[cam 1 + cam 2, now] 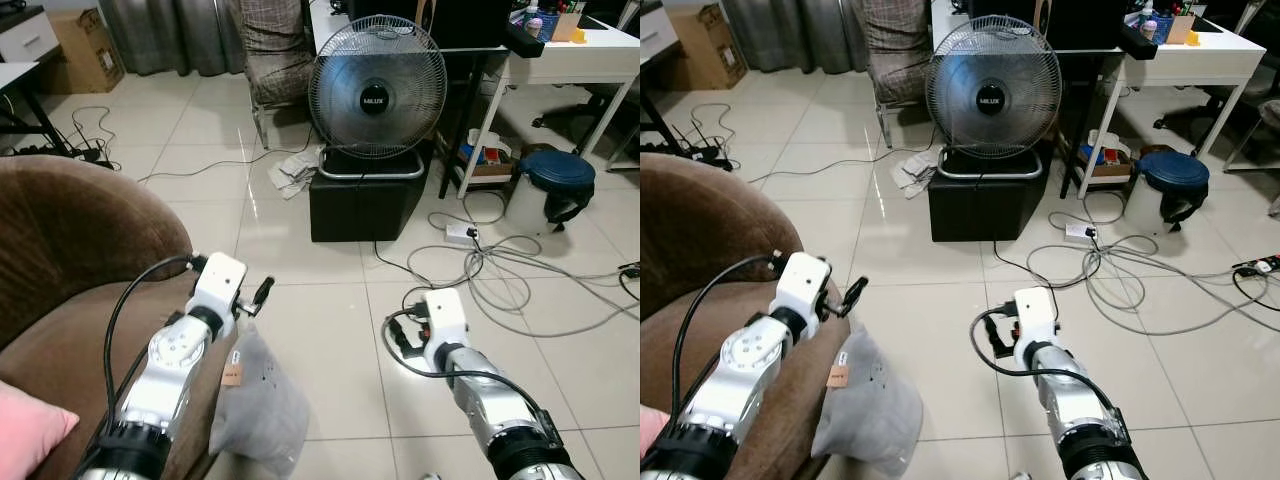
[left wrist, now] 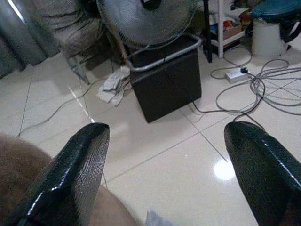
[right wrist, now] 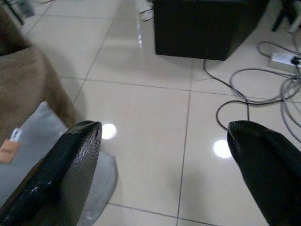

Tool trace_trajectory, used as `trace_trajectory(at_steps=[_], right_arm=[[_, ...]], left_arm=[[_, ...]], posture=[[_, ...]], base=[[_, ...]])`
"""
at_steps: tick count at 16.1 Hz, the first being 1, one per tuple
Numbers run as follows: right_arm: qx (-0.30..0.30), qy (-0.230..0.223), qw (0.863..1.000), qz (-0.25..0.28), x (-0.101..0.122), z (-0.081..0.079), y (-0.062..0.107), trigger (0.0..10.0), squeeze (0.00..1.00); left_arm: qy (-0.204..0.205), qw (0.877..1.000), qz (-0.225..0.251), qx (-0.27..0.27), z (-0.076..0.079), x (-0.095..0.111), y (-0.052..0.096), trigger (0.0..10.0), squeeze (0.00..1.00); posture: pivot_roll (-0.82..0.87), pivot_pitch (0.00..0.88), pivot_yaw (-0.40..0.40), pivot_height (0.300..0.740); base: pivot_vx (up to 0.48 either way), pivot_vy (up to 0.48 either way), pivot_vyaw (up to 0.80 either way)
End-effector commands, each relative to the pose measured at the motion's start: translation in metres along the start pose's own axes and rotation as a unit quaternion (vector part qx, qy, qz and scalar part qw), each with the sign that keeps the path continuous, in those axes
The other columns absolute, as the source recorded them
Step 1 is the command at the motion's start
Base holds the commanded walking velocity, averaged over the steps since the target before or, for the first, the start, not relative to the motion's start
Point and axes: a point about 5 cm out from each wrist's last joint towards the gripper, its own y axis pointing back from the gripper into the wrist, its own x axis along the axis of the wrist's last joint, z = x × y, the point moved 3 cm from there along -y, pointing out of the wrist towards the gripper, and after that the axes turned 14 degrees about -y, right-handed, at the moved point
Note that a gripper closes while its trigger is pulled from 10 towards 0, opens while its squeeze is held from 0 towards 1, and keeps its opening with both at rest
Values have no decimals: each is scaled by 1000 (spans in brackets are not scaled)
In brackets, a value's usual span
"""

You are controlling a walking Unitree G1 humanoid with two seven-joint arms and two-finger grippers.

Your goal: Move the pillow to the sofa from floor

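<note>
One grey pillow lies on the floor, leaning against the brown sofa at near left. Two grippers hover with fingers spread apart: left gripper above the sofa edge, right gripper over bare tiles. One fan stands far.

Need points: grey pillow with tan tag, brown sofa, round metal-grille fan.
grey pillow with tan tag (image 1: 262,405), left eye view, middle of the fabric face.
brown sofa (image 1: 70,225), left eye view, rounded backrest.
round metal-grille fan (image 1: 992,88), right eye view, front grille beside the black hub.
</note>
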Motion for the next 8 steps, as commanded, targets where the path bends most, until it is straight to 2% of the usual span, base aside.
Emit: trace_trajectory(at_steps=[1,3,5,8], right_arm=[[-6,-6,1000,2,-1,2,-1,10000,0],[-9,-8,1000,-7,-9,3,-1,10000,0],[-9,-6,1000,-17,-15,7,-2,10000,0],[-18,0,999,-46,-28,18,0,10000,0]], left_arm=[[-5,1000,7,-6,-2,5,-5,10000,0],[-4,1000,-5,-9,0,-2,-5,10000,0],[6,1000,-16,0,0,-8,-2,10000,0],[-6,1000,-17,3,2,-8,-1,10000,0]], posture=[[42,0,69,740],[39,0,72,740],[37,0,67,718],[52,0,48,690]], base=[[0,0,0],[0,0,0],[0,0,0],[0,0,0]])
